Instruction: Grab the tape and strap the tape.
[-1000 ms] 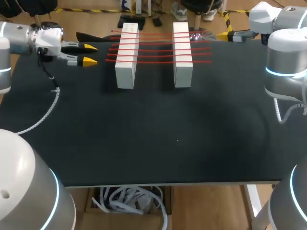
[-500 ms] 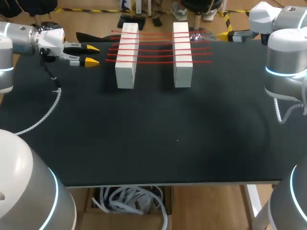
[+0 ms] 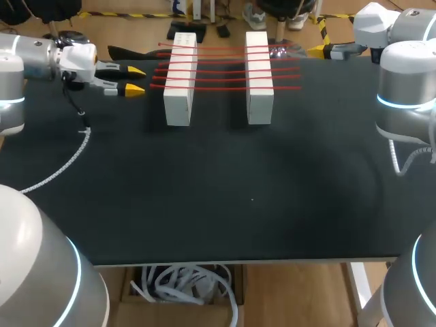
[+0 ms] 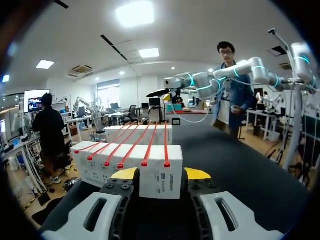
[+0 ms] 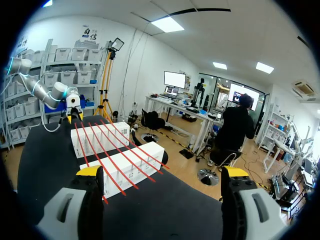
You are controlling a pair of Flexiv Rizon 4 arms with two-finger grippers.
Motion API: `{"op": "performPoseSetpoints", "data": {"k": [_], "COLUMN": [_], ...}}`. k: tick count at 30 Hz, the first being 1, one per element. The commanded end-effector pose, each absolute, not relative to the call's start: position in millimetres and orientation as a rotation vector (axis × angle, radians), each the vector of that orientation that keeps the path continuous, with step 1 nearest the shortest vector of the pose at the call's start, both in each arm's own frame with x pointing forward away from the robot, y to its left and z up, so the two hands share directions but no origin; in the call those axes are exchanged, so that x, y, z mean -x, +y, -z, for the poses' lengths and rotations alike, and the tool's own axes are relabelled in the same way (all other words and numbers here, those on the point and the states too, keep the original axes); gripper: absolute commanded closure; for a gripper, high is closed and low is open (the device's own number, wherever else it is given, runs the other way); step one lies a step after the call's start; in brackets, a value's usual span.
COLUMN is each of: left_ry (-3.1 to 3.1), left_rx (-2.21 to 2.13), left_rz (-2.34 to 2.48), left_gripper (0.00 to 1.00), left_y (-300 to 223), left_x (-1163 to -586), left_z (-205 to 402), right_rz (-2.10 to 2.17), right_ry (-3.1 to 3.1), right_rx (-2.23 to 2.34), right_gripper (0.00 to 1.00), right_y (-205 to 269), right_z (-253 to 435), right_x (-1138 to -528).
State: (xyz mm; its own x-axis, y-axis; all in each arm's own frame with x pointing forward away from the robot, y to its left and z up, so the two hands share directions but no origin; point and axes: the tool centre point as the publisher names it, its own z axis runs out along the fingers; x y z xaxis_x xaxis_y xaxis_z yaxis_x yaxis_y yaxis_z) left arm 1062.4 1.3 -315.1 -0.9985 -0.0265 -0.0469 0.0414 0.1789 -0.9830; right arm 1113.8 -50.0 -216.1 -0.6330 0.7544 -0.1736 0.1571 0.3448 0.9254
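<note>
Two long white blocks, one on the left (image 3: 178,78) and one on the right (image 3: 259,76), stand side by side at the back of the black table. Several red tapes (image 3: 225,68) stretch across both. My left gripper (image 3: 136,80) hovers just left of the left block, apart from it, open with nothing between its fingers. In the left wrist view the left block's end (image 4: 160,170) is straight ahead of the yellow fingertips (image 4: 125,173), with the tapes (image 4: 145,142) running away over it. My right gripper (image 3: 319,49) hangs at the back right, wide open (image 5: 162,172). Both blocks (image 5: 120,167) lie ahead of it.
A white coiled cable (image 3: 68,153) curves over the table's left side below my left arm. The black tabletop (image 3: 252,204) stretches bare in front of the blocks to the near edge.
My left gripper has moved right, closer to the left block, and its fingers have narrowed slightly. The right arm has not moved.
</note>
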Motion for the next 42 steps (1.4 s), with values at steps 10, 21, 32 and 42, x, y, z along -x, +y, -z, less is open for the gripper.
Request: {"op": "performPoseSetpoints", "data": {"k": [10, 21, 32, 42], "left_ry": [2.369, 2.364, 2.360, 2.352], "left_rx": [-0.024, -0.023, -0.012, -0.020], "left_rz": [1.996, 2.004, 2.013, 2.019], "left_gripper": [0.70, 0.72, 0.75, 0.82], "left_y": [2.6, -1.0, -6.5, -11.0], "left_x": [-1066.6, -1061.7, -1058.1, -1058.3], "left_z": [320.8, 320.9, 321.9, 319.5], "right_rz": [-1.291, -1.291, -1.291, -1.291], "right_ry": [2.013, 2.013, 2.013, 2.013], "right_rx": [-0.793, -0.793, -0.793, -0.793], "right_gripper": [0.00, 0.00, 0.00, 0.00], "right_y": [-50.0, -50.0, -50.0, -50.0], "right_z": [216.1, 216.1, 216.1, 216.1], "right_x": [-1113.8, -1113.8, -1113.8, -1113.8]}}
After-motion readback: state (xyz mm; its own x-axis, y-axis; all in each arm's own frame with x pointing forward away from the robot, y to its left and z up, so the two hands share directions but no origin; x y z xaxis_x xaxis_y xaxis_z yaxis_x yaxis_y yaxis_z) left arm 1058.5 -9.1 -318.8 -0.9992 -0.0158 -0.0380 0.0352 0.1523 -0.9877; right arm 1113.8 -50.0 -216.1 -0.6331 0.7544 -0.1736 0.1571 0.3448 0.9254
